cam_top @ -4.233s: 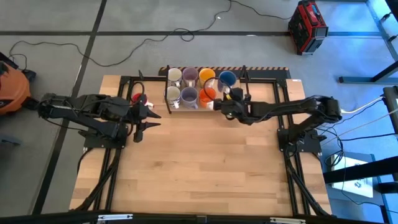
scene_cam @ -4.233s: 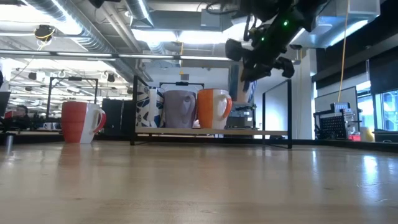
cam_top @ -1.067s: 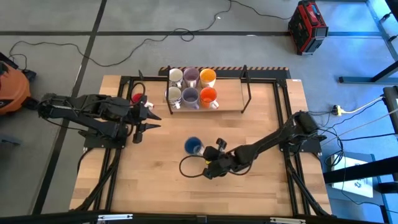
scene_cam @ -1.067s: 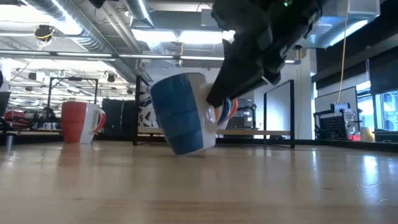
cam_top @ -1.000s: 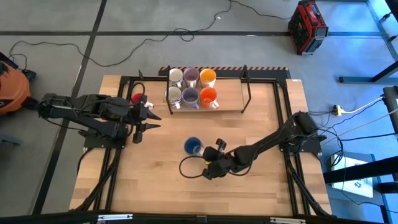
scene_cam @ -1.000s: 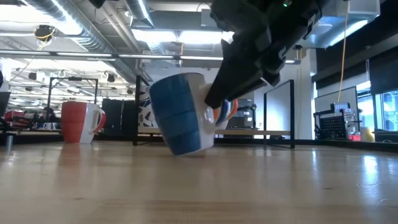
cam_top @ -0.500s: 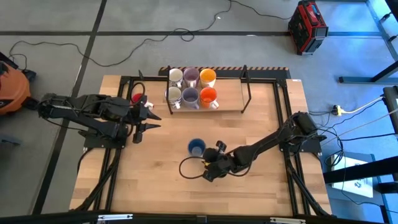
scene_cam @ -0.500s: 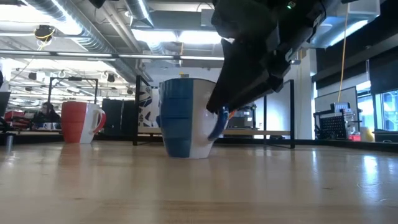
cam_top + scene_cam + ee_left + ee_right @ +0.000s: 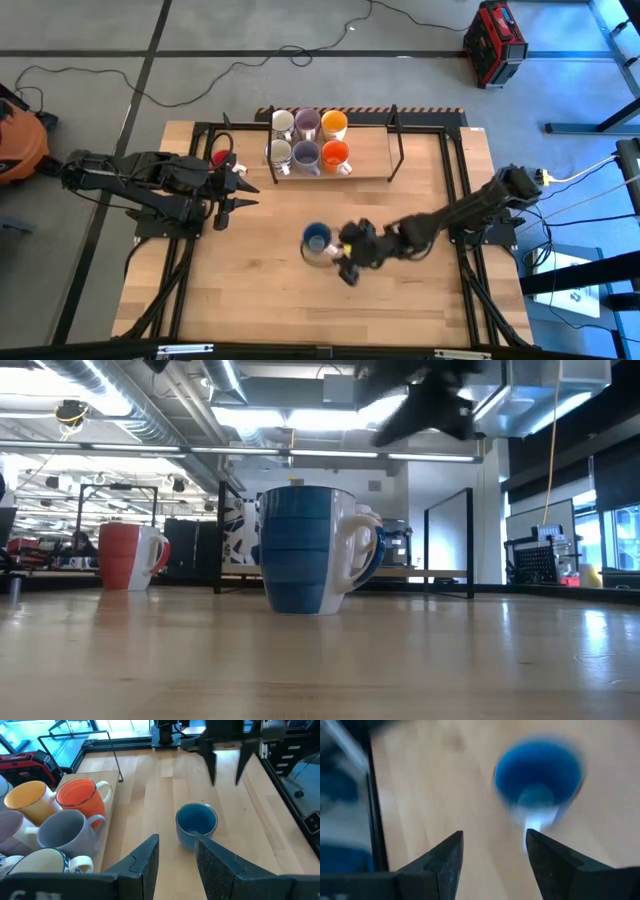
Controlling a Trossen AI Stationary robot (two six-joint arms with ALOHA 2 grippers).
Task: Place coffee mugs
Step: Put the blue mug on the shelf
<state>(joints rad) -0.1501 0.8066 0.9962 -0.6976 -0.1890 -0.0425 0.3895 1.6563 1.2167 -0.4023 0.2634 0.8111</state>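
Note:
A blue mug (image 9: 316,238) stands upright on its base at mid-table, also seen in the low view (image 9: 315,550) and the left wrist view (image 9: 196,822). My right gripper (image 9: 344,260) hovers open just beside and above it, toward the table's right, touching nothing; its own view shows the blue mug (image 9: 538,772) ahead of the spread fingers. My left gripper (image 9: 236,190) waits open at the table's left. A red mug (image 9: 222,158) stands beside it. Several mugs sit on the rack (image 9: 372,170): white (image 9: 282,122), lavender (image 9: 307,122), yellow-orange (image 9: 333,124), orange (image 9: 335,153).
The rack's black frame posts (image 9: 398,150) rise at the far middle of the table. Bare wood lies on the near half (image 9: 320,310). The rack's right half holds nothing. The red mug (image 9: 130,555) stands left of the rack.
My right gripper has opened and let go of the blue mug, then risen. The mug, tilted in the hold a second ago, has settled upright on its base on the table.

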